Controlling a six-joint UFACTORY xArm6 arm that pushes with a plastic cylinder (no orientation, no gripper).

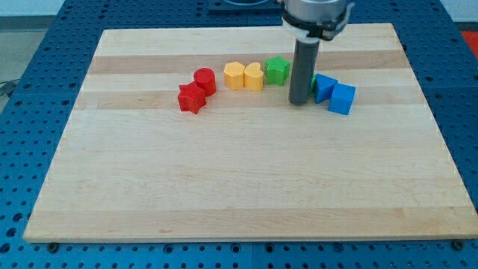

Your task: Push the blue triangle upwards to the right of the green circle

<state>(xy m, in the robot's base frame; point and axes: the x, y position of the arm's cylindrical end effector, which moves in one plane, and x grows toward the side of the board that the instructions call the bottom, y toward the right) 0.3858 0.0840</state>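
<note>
**A:** Where is my tip right now?

**B:** My tip (299, 101) is down on the worktop (239, 179), in the upper right part of the board. The tool is a plain dark rod with nothing to open or close, and it holds nothing; it stands upright under the grey arm housing (315, 16) at the view's top.

**A:** What sits closest to it?

**B:** Just to the view's right of the rod there is a sliver of green (314, 80), mostly hidden behind the rod (its shape cannot be made out). Touching that, further right, is a blue block (324, 88), and beside it, slightly lower, a blue cube (342, 99). The two blues touch each other.

**A:** Which of them is the blue triangle?

**B:** I cannot tell for sure; the nearer blue block looks angular, almost wholly in view beside its neighbour. Both lie right of my tip, at roughly the same height in the view.

**A:** And on the other side?

**B:** To the view's left of the rod, slightly higher, is a green star (278, 70). Next come a yellow heart (254, 76) and a yellow hexagon (234, 75), touching each other. Further left, apart from those, a red cylinder (205, 81) stands against a red star (192, 98) just below it.
</note>
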